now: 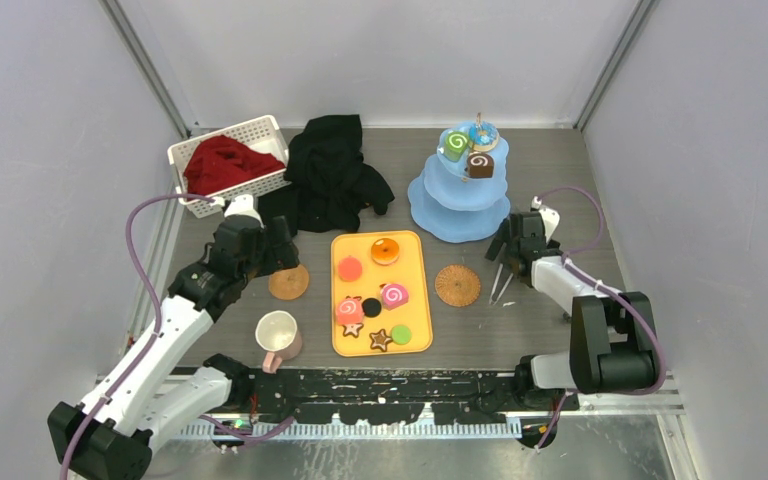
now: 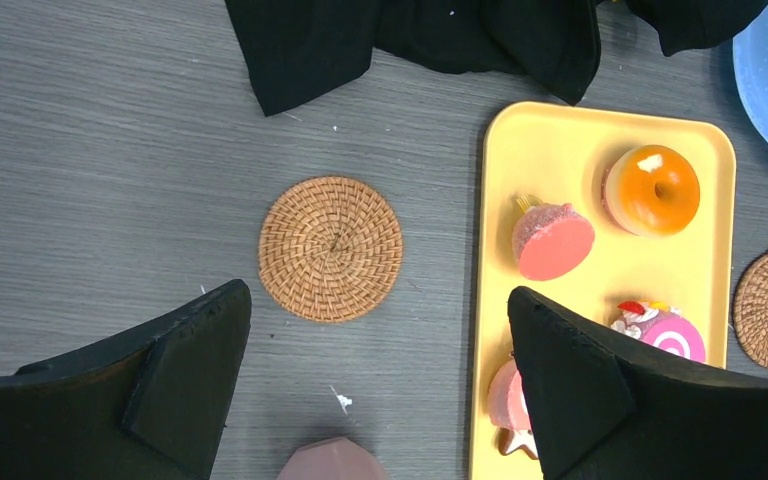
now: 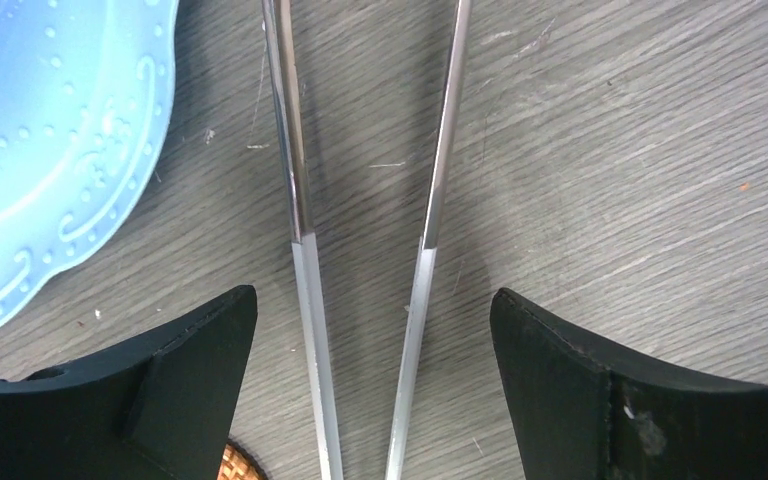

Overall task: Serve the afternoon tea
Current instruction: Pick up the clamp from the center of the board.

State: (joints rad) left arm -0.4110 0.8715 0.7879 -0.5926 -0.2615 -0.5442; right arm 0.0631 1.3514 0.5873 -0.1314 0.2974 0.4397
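The pale-blue three-tier stand [image 1: 457,205] stands at the back right and carries a green swirl roll [image 1: 457,145], a blue donut [image 1: 483,133] and a brown cube [image 1: 480,165]. The other sweets lie on the yellow tray [image 1: 415,275]: an orange donut [image 1: 385,250], a pink swirl roll [image 1: 394,295] and star cookies [image 1: 380,340]. The pink-handled cream mug [image 1: 278,335] stands front left. My left gripper [image 1: 282,260] is open and empty above a wicker coaster [image 2: 331,248]. My right gripper [image 1: 502,256] is open, its fingers either side of metal tongs [image 3: 300,200] lying on the table. The grey metal mug is out of view.
A white basket with red cloth [image 1: 228,160] sits at the back left, with a black cloth [image 1: 332,175] beside it. A second wicker coaster [image 1: 457,286] lies right of the tray. Grey walls enclose the table on three sides.
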